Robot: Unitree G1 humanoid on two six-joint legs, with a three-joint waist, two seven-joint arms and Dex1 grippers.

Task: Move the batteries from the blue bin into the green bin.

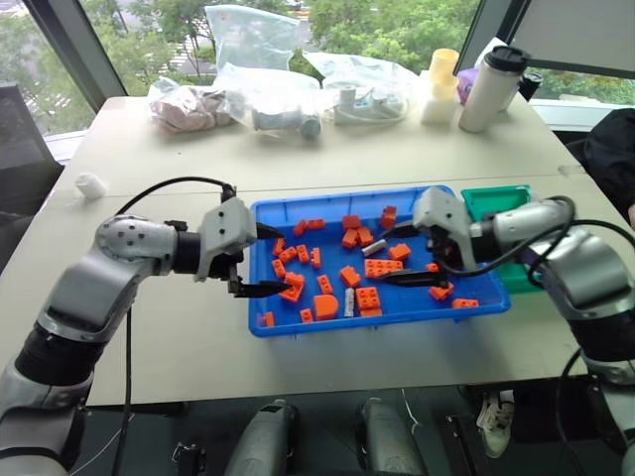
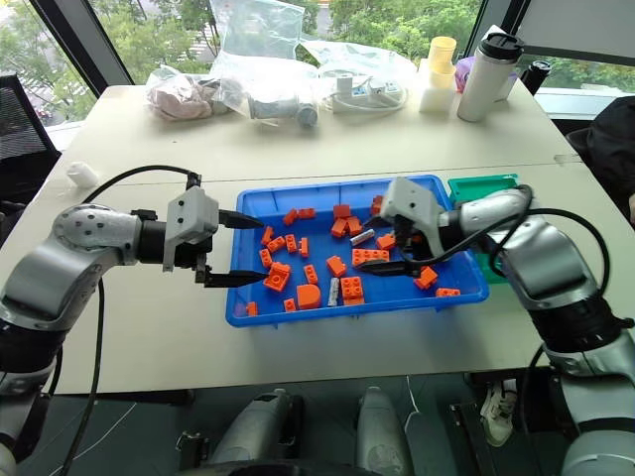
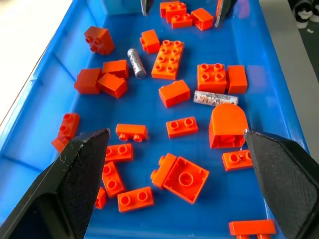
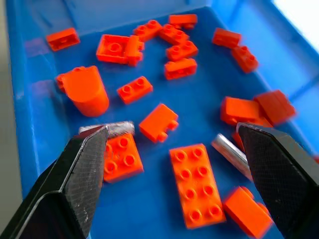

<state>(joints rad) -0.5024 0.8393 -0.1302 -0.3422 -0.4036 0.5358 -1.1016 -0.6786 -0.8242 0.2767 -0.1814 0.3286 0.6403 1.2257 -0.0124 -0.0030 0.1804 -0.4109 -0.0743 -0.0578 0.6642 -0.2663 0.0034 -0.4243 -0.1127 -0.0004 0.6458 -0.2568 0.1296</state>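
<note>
The left gripper is hovering, jaws wide and empty, at the blue bin's nine o'clock rim. Two batteries are lying among orange bricks inside. The right gripper, jaws wide, is hanging over the bin's three o'clock side; the green bin is sitting just beyond.

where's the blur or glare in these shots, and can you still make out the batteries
Right wrist view: soft motion blur; the battery near the long brick smears, a second battery lies beside the square brick. Left wrist view: sharp, with speckled glints on both batteries. Head views: daylight from the windows washes out the far side, and the blue bin stays evenly lit.
</note>
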